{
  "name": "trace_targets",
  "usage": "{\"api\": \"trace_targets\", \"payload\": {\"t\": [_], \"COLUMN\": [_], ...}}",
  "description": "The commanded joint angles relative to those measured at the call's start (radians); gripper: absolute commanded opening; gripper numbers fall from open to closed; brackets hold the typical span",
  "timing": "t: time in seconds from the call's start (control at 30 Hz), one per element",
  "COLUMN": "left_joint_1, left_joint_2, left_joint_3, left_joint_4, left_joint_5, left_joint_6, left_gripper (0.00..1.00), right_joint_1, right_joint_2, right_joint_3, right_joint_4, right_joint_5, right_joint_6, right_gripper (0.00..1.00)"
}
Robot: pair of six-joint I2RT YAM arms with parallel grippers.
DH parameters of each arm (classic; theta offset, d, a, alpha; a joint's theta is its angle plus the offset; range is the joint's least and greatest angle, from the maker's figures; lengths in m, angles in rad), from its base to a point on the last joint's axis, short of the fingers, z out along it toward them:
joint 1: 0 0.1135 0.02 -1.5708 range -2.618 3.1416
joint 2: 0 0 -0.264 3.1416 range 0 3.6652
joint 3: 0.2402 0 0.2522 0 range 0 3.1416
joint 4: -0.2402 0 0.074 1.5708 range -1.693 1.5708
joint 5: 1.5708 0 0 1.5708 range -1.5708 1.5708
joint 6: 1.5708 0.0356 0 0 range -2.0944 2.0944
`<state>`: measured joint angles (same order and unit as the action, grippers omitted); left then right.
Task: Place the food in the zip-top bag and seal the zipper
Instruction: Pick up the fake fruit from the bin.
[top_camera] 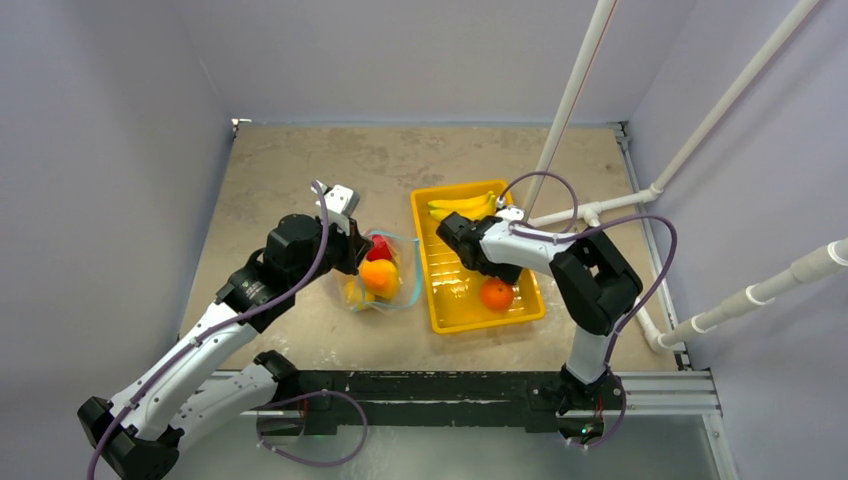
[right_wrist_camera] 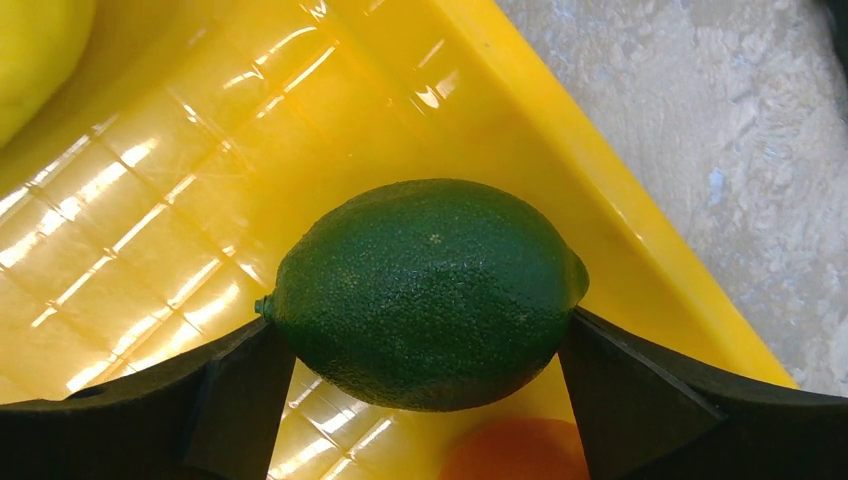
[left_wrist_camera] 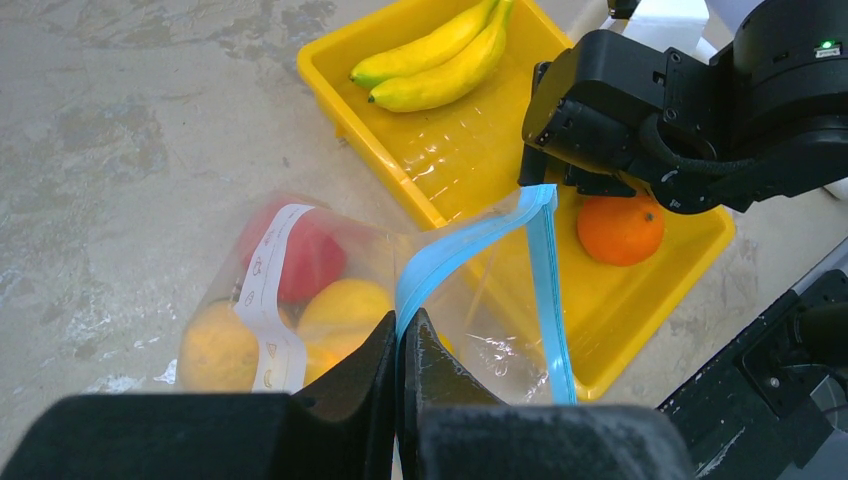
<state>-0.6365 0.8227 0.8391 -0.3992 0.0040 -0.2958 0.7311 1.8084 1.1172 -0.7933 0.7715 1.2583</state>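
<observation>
Left end effector (left_wrist_camera: pixel 398 335): jaws pressed together, clamped on teal-blue zipper (left_wrist_camera: pixel 470 240) at one end of the bag mouth.
Right end effector (right_wrist_camera: pixel 425 385): fingers spread wide, around green lime (right_wrist_camera: pixel 425 290), not gripping it, over yellow tray (right_wrist_camera: pixel 150 200).
Zip-top bag (left_wrist_camera: pixel 300 220): lying on bench (left_wrist_camera: pixel 120 150) just left of tray, mouth lifted and gaping toward tray.
Inside bag: red fruit (left_wrist_camera: pixel 305 255) and yellow-orange fruits (left_wrist_camera: pixel 345 310).
In tray: banana bunch (left_wrist_camera: pixel 435 60) at far end, orange (left_wrist_camera: pixel 620 228) at near end, well apart.
</observation>
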Motion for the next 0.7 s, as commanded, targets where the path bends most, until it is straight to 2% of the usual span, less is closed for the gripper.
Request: {"api": "trace_targets", "payload": {"t": [0.0, 0.27, 0.33, 0.43, 0.57, 0.67], "left_joint_1": [-0.004, -0.005, -0.004, -0.004, -0.005, -0.004], "left_joint_2": [-0.007, 0.005, 0.007, 0.009, 0.013, 0.014], "left_joint_3": [0.003, 0.005, 0.005, 0.006, 0.006, 0.007], "left_joint_4": [0.045, 0.039, 0.039, 0.037, 0.037, 0.036], "left_joint_5": [-0.001, -0.013, -0.028, -0.033, -0.035, -0.037], "left_joint_6": [-0.013, -0.011, -0.009, -0.009, -0.008, -0.006], "left_gripper": [0.00, 0.00, 0.00, 0.00, 0.00, 0.00], "right_joint_1": [-0.027, -0.069, -0.070, -0.071, -0.071, -0.071], "right_joint_2": [0.032, 0.048, 0.041, 0.027, 0.001, -0.020], "right_joint_3": [0.032, 0.048, 0.043, 0.037, 0.030, 0.028], "right_joint_4": [0.017, 0.025, 0.044, 0.067, 0.096, 0.115], "right_joint_5": [-0.012, 0.018, 0.017, 0.013, 0.002, -0.005], "right_joint_6": [0.000, 0.014, 0.001, -0.022, -0.056, -0.077], "right_gripper": [0.99, 0.99, 0.94, 0.73, 0.37, 0.18]}}
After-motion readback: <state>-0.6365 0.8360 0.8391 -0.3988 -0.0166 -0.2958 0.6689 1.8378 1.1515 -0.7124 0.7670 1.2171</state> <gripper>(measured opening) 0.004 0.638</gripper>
